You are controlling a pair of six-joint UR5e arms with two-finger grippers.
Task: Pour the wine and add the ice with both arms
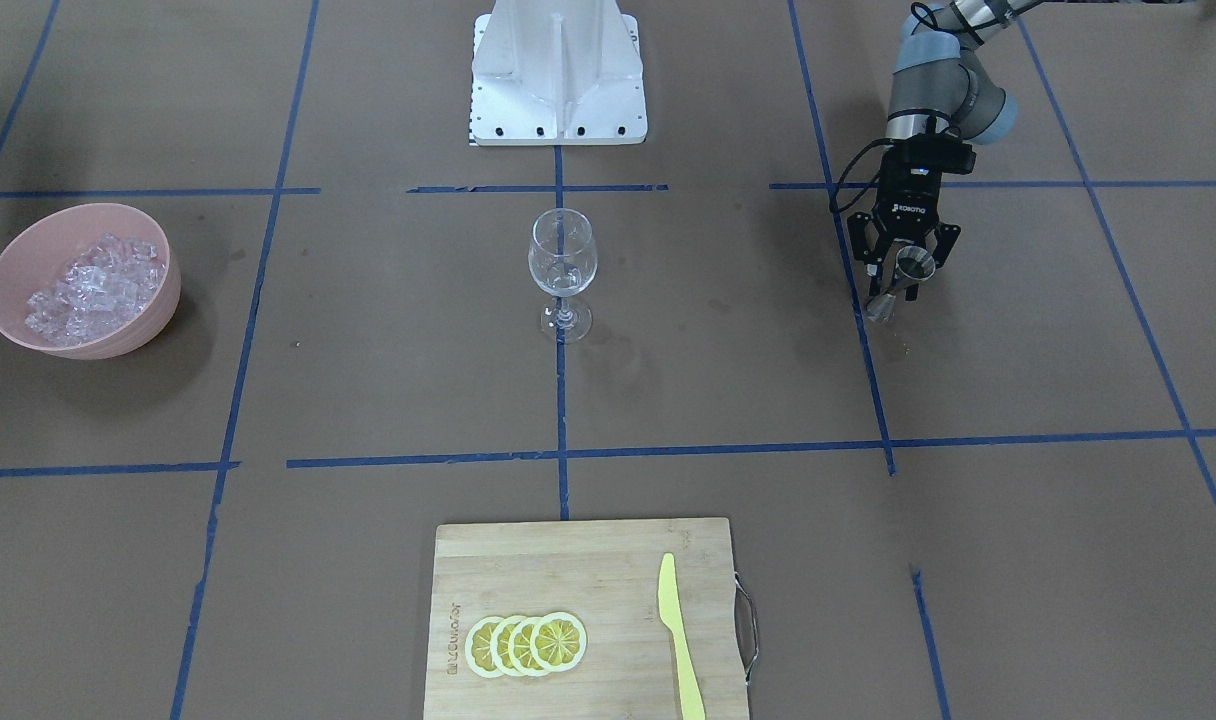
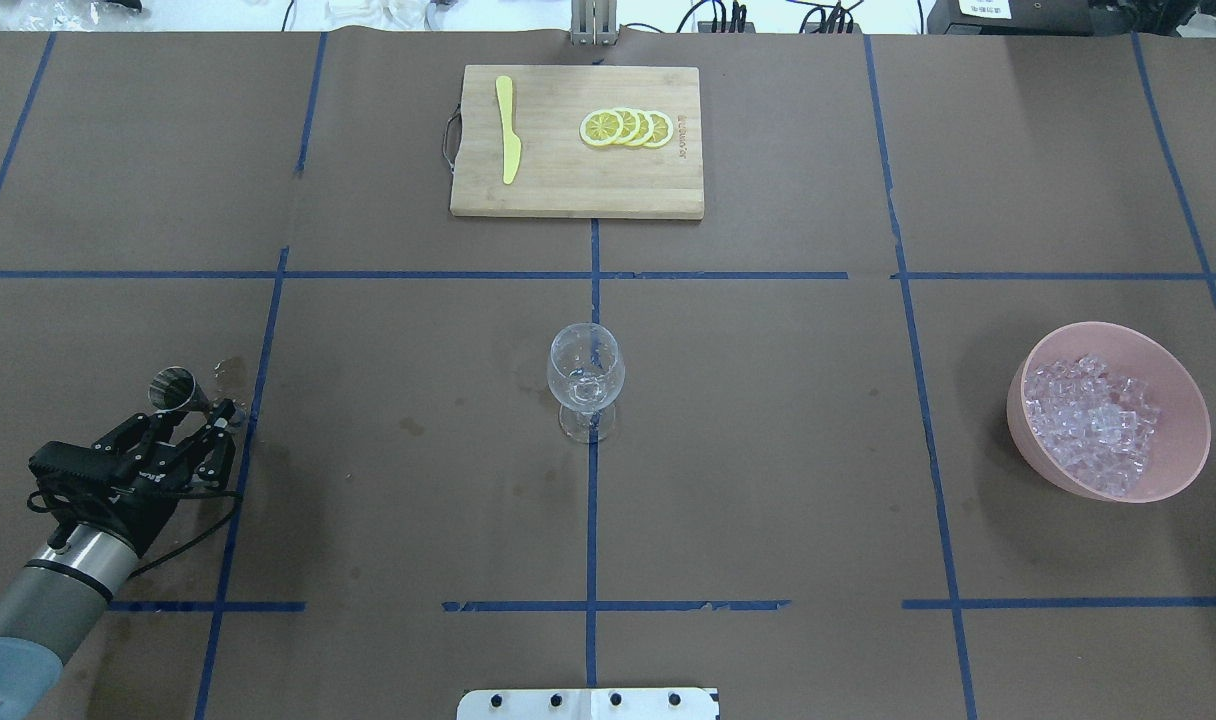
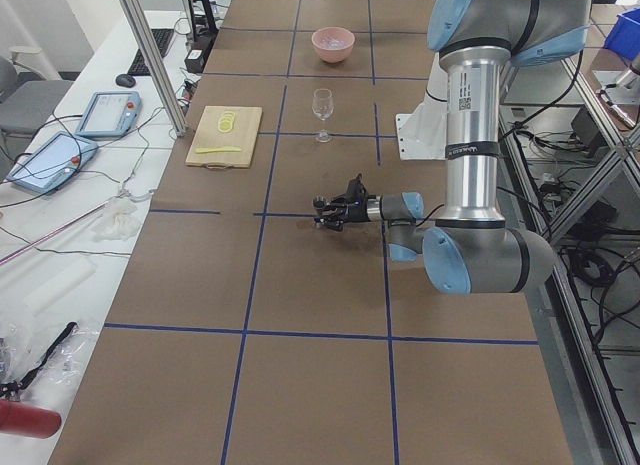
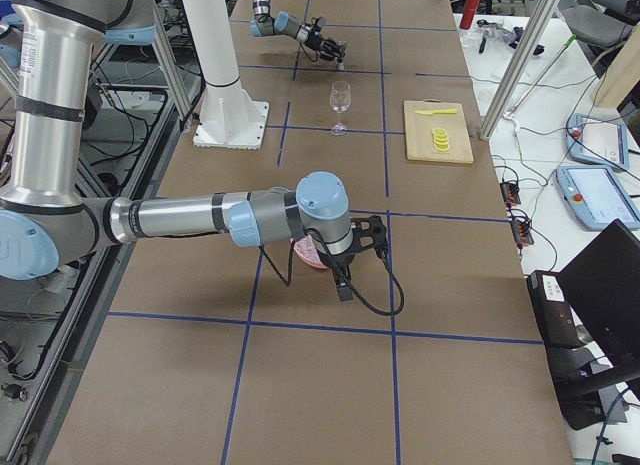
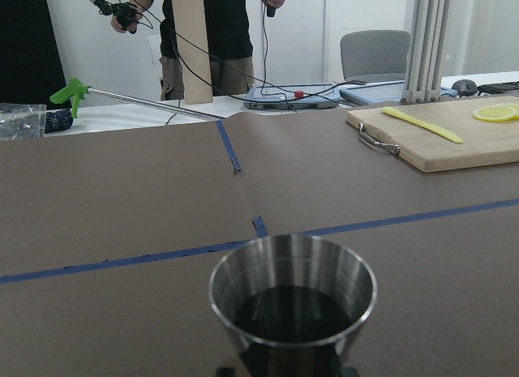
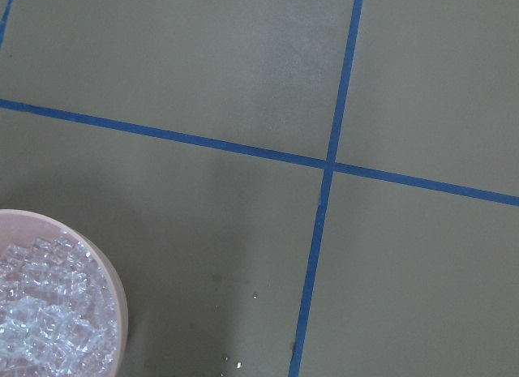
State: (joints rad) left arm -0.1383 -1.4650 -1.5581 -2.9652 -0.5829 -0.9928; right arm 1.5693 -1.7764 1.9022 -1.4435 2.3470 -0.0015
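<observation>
My left gripper (image 1: 900, 275) is closing on the waist of a steel jigger (image 1: 906, 280), low over the table at my left side; both also show in the overhead view, gripper (image 2: 213, 415) and jigger (image 2: 173, 389). The wine (image 5: 292, 312) lies dark inside the jigger's cup. An empty wine glass (image 1: 562, 262) stands upright at the table's centre. The ice (image 1: 93, 285) fills a pink bowl (image 1: 163, 300) on my right side. My right gripper (image 4: 368, 237) hovers above that bowl; I cannot tell whether it is open or shut. Its wrist view shows the ice (image 6: 40, 312) at the lower left.
A bamboo cutting board (image 1: 588, 570) with lemon slices (image 1: 526, 643) and a yellow knife (image 1: 680, 640) lies at the far edge. The white base block (image 1: 558, 75) sits behind the glass. Blue tape lines cross the brown table.
</observation>
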